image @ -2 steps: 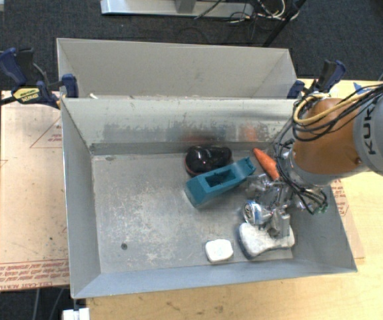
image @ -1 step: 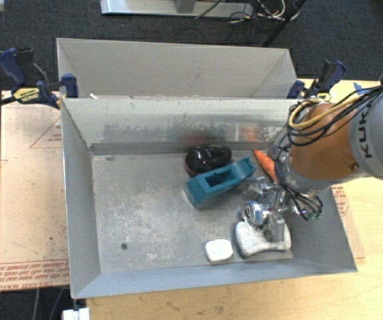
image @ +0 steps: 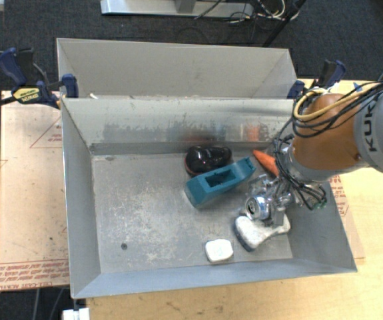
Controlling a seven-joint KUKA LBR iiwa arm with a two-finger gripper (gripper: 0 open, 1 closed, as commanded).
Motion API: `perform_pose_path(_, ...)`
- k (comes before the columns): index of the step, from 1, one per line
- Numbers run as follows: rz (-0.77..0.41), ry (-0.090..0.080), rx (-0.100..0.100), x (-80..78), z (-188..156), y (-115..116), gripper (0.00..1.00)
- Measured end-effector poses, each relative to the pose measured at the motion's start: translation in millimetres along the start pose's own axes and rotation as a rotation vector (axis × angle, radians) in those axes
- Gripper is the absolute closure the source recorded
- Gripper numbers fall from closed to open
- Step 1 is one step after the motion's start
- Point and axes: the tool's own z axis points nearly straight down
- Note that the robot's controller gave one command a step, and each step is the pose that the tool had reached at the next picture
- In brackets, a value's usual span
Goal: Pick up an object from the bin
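In the bin, a domed item is set nr the back wall, w/ a slotted block touching its front. The end effector is seen right of the block, over a lumpy item; a small tablet is laid just front-left of that.

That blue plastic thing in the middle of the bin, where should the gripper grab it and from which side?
Probably the blue plastic thing across its narrow width at the lower-left end, coming straight down. It lies long and slanted, and that end has room on its near side, while the black rounded thing crowds its far side.
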Motion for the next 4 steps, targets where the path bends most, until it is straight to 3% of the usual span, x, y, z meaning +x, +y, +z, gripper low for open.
perform_pose_path(4,0.0,-0.002,0.0,-0.7,-1.5,0.2,1.0)
